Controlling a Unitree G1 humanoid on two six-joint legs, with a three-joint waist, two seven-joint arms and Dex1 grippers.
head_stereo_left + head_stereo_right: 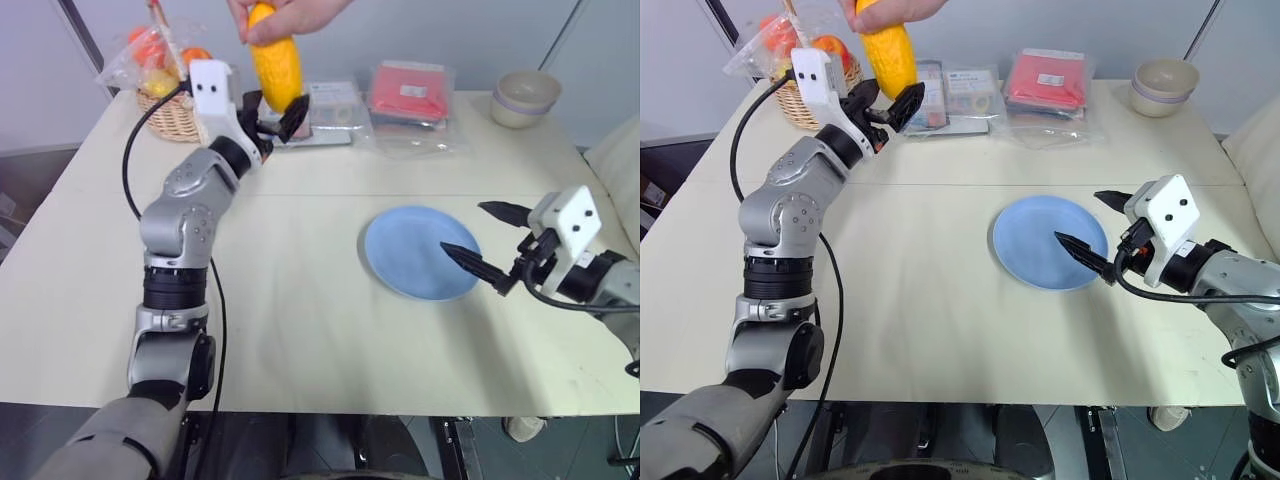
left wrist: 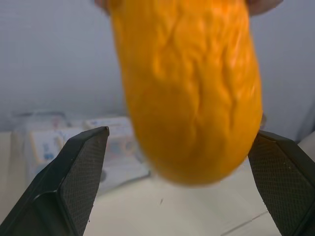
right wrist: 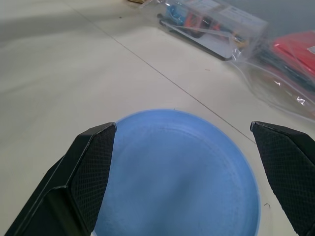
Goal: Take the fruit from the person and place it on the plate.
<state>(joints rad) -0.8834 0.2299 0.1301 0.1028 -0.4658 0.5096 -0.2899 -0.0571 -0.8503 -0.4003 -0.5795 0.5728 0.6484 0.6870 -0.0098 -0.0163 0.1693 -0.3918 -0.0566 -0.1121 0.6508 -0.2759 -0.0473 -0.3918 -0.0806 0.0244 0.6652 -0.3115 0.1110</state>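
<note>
Left gripper (image 1: pixel 272 113): spread wide around mango (image 1: pixel 276 67), no grip | person's hand (image 1: pixel 285 17): holding mango | right gripper (image 1: pixel 482 240): wide, over plate (image 1: pixel 400 262)

head cameras overlooking table (image 1: pixel 300 300), wrist cameras close

blue plate (image 3: pixel 187 172) between spread right pincer (image 3: pixel 184 182) fingers

A person's hand (image 1: pixel 290 17) holds the yellow-orange fruit (image 1: pixel 276 66) upright above the counter's (image 1: pixel 300 300) far side; the light-blue plate (image 1: pixel 400 262) lies flat nearer.
</note>
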